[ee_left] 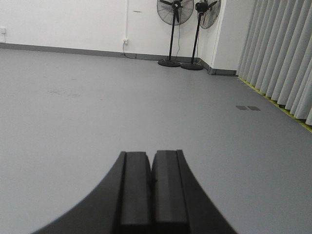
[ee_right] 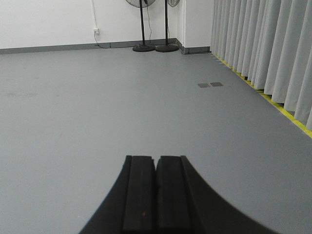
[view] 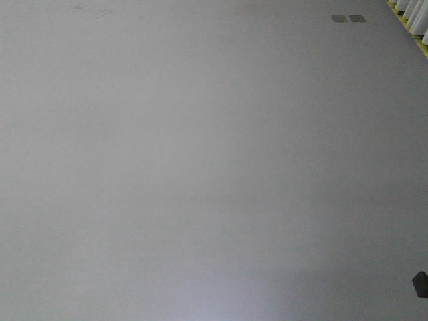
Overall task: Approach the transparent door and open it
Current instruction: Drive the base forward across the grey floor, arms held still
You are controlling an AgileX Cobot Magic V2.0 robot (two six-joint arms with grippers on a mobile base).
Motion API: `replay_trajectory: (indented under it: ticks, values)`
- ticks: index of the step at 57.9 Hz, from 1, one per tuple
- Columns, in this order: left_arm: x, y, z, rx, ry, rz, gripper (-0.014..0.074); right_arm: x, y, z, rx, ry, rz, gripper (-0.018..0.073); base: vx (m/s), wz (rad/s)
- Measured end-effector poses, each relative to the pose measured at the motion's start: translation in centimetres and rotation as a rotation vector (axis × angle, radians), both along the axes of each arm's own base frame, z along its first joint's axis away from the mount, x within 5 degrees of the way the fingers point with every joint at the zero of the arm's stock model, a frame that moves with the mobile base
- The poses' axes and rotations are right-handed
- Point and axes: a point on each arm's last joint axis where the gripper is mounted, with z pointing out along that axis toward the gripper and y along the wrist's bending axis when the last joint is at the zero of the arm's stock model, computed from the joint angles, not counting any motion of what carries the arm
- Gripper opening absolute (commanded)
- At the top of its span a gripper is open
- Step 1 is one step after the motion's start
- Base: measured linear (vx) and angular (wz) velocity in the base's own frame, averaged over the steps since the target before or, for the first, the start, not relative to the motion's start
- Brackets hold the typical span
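Note:
The transparent door is out of view in every frame. My left gripper is shut, its two black fingers pressed together with nothing between them, pointing over bare grey floor. My right gripper is likewise shut and empty, held low over the same floor. The front view shows mostly grey floor and a small dark shape at the bottom right edge.
Two black pedestal fans stand against the white far wall. Grey pleated curtains with a yellow floor line run along the right side. Two small dark floor plates lie near the curtains.

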Motion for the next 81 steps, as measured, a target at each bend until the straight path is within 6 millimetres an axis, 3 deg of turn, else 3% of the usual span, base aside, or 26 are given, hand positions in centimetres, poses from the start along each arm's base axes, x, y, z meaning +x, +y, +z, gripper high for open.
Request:
replay_trajectory:
  ticks: [42,81]
  values:
    - [0.00,0.00,0.00,0.000,0.000,0.000,-0.0006,0.00,0.00,0.00,0.000,0.000,0.001,-0.0009,0.18,0.01]
    - [0.00,0.00,0.00,-0.001,0.000,0.000,-0.0006,0.00,0.00,0.00,0.000,0.000,0.001,-0.0009,0.47,0.09]
